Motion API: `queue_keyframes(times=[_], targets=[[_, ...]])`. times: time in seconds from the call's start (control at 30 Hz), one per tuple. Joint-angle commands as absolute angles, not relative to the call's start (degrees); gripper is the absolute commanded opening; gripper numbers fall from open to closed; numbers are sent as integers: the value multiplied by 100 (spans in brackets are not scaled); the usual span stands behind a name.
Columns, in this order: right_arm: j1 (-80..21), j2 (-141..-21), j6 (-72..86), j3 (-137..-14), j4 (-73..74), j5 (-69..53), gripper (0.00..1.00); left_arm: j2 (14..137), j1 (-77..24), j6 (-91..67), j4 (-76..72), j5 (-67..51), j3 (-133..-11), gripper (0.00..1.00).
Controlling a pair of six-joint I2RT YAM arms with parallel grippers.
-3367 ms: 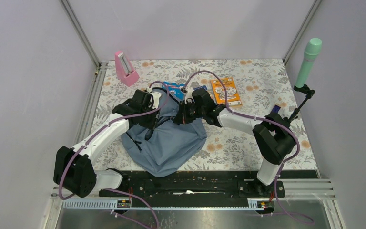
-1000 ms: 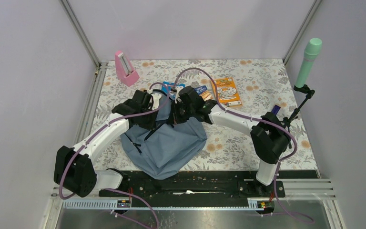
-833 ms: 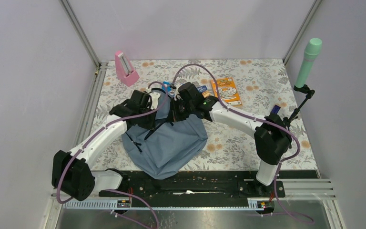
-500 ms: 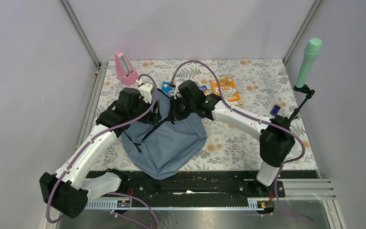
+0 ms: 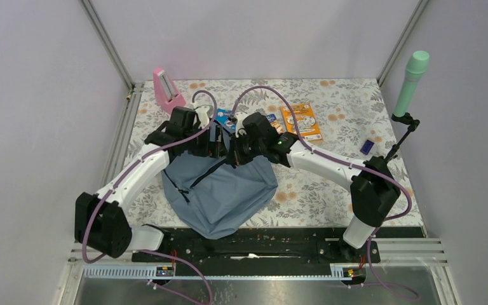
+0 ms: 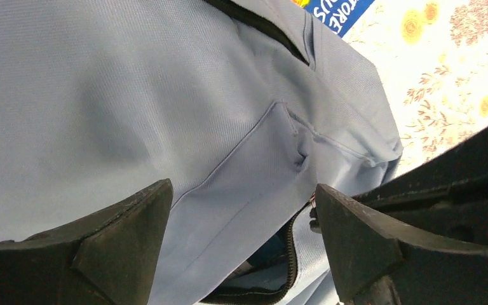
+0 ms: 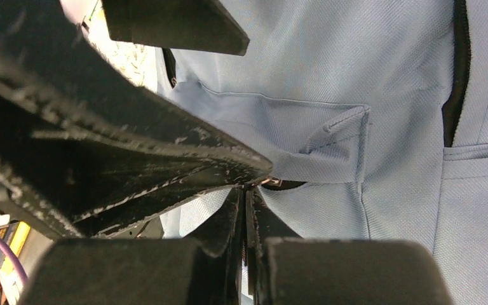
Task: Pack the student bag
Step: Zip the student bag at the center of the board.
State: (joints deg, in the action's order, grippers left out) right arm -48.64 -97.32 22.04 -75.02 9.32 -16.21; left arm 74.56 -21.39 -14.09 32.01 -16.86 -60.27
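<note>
Grey-blue student bag (image 5: pixel 225 190), arms (image 5: pixel 321 162) over it — orange booklet (image 5: pixel 301 121), pink metronome (image 5: pixel 165 90) beyond

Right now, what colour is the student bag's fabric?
The student bag is plain grey-blue; the left wrist view shows it best.

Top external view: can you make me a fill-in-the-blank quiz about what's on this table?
The student bag is ___ in colour.
The left gripper is ___ over it.
The booklet beyond the bag is ___.
The pink wedge stands at the table's far ___ corner.
Missing: grey-blue, open, orange, left.
</note>
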Motion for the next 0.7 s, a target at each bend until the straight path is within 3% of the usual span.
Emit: queue_keyframes(times=[0.0, 0.2, 0.67], targets=[[-4957, -9335, 2136, -7511, 256, -1957, 0, 7770, -2065, -1667, 2743, -2606, -6442, 87], [-4957, -9366, 2125, -7450, 197, -1880, 0, 8189, -2039, -1756, 2604, -3045, -6346, 84], [-5039, -9184, 2739, -7097, -265, -945, 0, 8781, -2039, -2264, 2000, -3901, -6080, 17]])
